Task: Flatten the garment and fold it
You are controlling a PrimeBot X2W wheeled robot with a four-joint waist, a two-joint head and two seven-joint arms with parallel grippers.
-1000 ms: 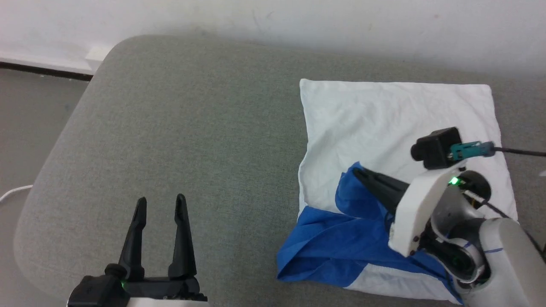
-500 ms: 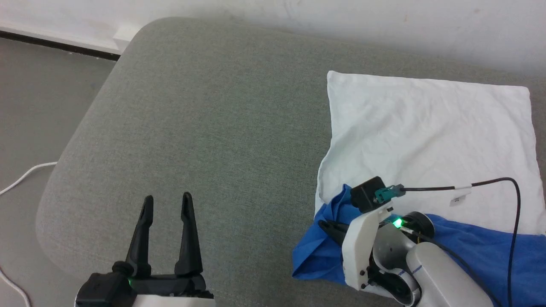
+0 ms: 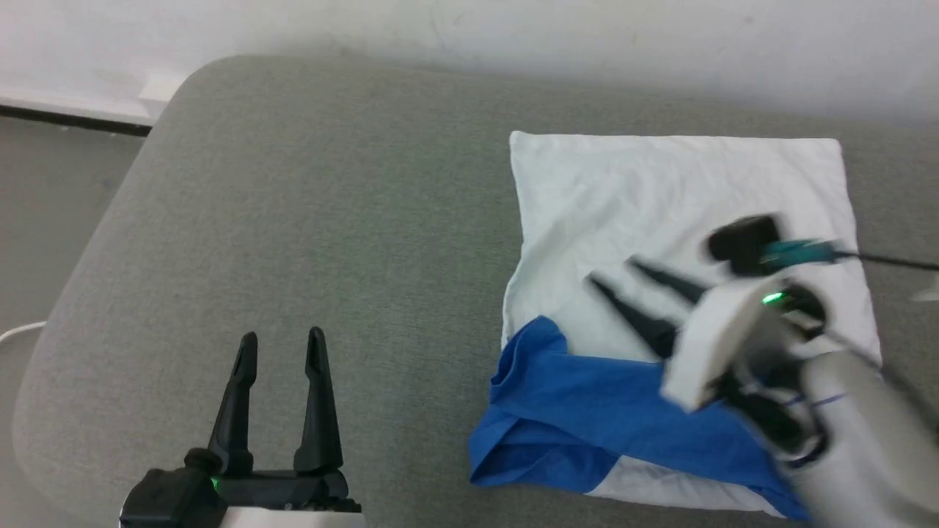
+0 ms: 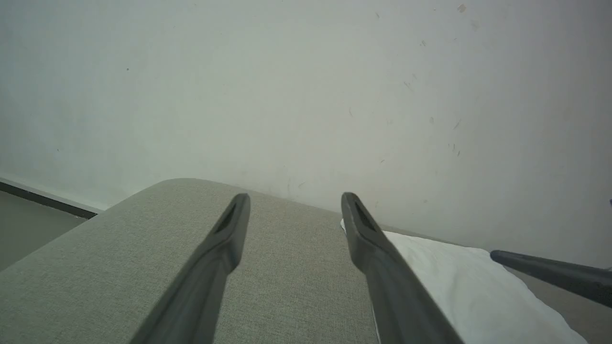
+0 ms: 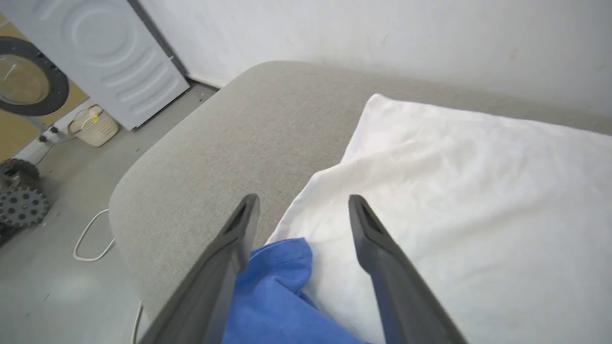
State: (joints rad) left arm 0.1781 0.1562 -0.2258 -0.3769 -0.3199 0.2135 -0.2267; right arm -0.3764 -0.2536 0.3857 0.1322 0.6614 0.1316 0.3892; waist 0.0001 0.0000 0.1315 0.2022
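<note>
1. Head view: the garment point(image 3: 660, 205) lies on the grey cushion point(image 3: 330, 220) toward 3 o'clock, its white body spread fairly flat with light wrinkles and its far edge near the wall point(image 3: 513, 29) at 12 o'clock
2. Its blue sleeve point(image 3: 587, 411) is folded across the near edge at 6 o'clock and bunches into a thick fold at the 7 o'clock corner, with a strip of white showing below it
3. The right gripper point(image 3: 611, 270), motion-blurred, comes in from 4 o'clock; its 2 fingers are spread wide, point toward 10 o'clock over the white body and hold nothing
4. In the right wrist view the sleeve's rounded end lies below the gap at 7 o'clock; whether either finger touches cloth cannot be told
5. The left gripper point(image 3: 282, 334) sits at 7 o'clock of the head view with its jaws wide and empty, fingers pointing to 12 o'clock over bare cushion, well apart from the garment
6. In the left wrist view a white corner of the garment shows at 4 o'clock, with 1 dark finger of the right gripper above it
7. In the right wrist view the floor point(image 5: 57, 286) at 9 o'clock carries a white cable point(image 5: 91, 239), with a washing machine point(image 5: 95, 57) and a pale basket point(image 5: 93, 126) toward 10 o'clock
</note>
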